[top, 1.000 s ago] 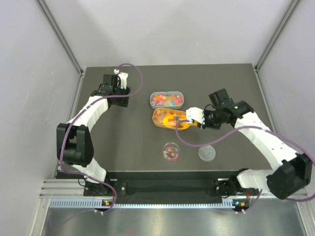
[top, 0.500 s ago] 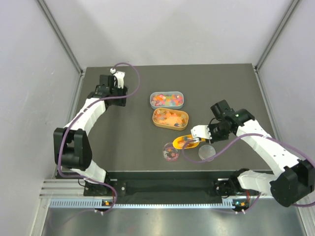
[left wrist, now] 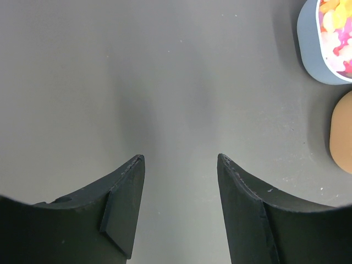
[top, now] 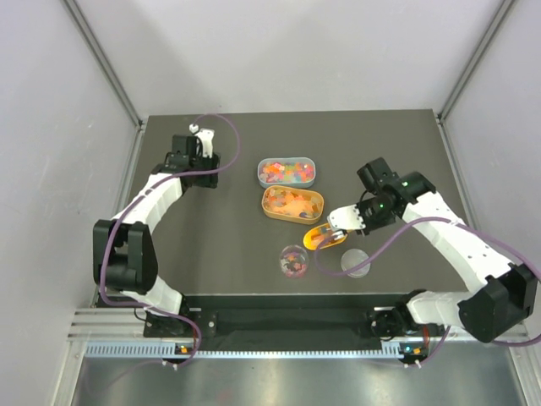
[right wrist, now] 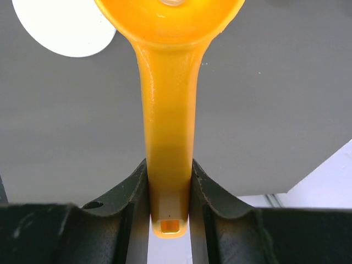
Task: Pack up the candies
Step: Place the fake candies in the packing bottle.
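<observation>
Top: above and behind my bases, looking down on the whole table [top: 220,245]
My left wrist: close over tabletop, shares grey tub [left wrist: 308,49] of candies [left wrist: 337,36]
My right wrist: close, shares orange scoop [right wrist: 168,110]

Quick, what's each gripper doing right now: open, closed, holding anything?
Left gripper: open, holding nothing.
Right gripper: shut on the orange scoop, gripping its handle.

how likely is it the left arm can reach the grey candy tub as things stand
Probably yes: the left gripper hangs open and empty over bare table, the grey candy tub lies off to one side, and nothing stands between them.
</observation>
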Robot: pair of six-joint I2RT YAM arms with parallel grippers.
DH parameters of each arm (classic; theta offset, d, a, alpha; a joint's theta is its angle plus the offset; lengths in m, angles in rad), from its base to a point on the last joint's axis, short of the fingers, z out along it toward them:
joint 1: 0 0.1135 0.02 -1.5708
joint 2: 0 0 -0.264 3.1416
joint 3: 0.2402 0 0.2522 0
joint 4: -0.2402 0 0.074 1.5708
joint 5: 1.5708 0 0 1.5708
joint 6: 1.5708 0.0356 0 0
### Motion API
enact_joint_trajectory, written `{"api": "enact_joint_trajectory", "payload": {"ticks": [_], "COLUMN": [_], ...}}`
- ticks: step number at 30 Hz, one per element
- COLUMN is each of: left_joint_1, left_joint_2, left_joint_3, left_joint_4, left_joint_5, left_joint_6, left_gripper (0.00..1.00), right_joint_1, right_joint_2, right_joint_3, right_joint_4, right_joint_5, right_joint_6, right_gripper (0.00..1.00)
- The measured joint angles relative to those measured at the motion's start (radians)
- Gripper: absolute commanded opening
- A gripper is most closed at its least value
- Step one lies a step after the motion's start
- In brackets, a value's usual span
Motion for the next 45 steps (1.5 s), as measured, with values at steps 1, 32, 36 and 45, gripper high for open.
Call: {"api": "enact_joint_trajectory", "payload": {"ticks": [1,32,36,45], "left_joint_1": [0.000,0.034,0.039,0.040], "left_joint_2": [-0.002,-0.072,-0.083,-0.095], "left_joint_3": [-0.002,-0.082,-0.099,-0.113], "left_joint_4": [0.002,0.083,0.089,0.102], "left_joint_5": [0.000,0.021,0.024,0.027], "left_joint_6": [-0.003,-0.104,-0.117,-0.142], "left_gripper": [0.60,0.61,0.61,0.61], "right_joint_1": [0.005,0.243,0.269,0.307], "right_joint_2": [0.006,0.184,0.192,0.212], "right_joint_3": [0.005,0.090,0.105,0.136], "right_joint_4": [-0.002,-0.044,-0.048,-0.070], "right_joint_5": [0.008,0.230,0.256,0.304], "right_joint_6": [-0.002,0.041,0.057,0.080], "right_gripper": [0.00,0.00,0.00,0.00]}}
